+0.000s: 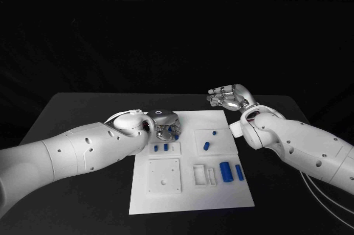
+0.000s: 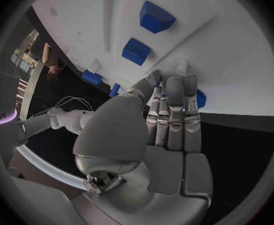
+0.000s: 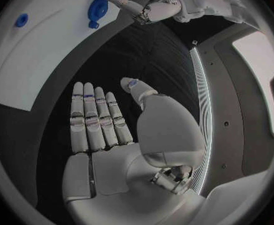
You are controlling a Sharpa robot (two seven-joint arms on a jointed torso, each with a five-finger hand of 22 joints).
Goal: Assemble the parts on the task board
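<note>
Fingers of the left hand (image 1: 167, 127) point down onto the far left part of the task board (image 1: 190, 194), bunched close around a small blue part (image 2: 199, 98); from behind the wrist we see the silver fingertips (image 2: 174, 85) pressed against the white plate with that blue piece beside them, but we cannot tell whether it is actually pinched. We note the right hand (image 1: 230, 97) raised off the board past its far right corner, over the matte black table (image 1: 81, 104); its fingers (image 3: 94, 120) lie straight and side by side, thumb set apart, nothing in the palm. We log the board as a flat, smooth white rectangle with raised white fixtures: a square plate (image 1: 163, 174) with small holes on the near left, a narrow slotted frame (image 1: 204, 174) beside it. Two glossy blue cylinders, one thick (image 1: 225, 171) and one slimmer (image 1: 240, 172), lie parallel near the board's right edge. Smaller blue pieces (image 1: 208, 144) sit on a raised block in the far middle. In the left wrist view, two chunky blue blocks (image 2: 137, 51) with bevelled faces rest on the white surface beyond the fingers.
</note>
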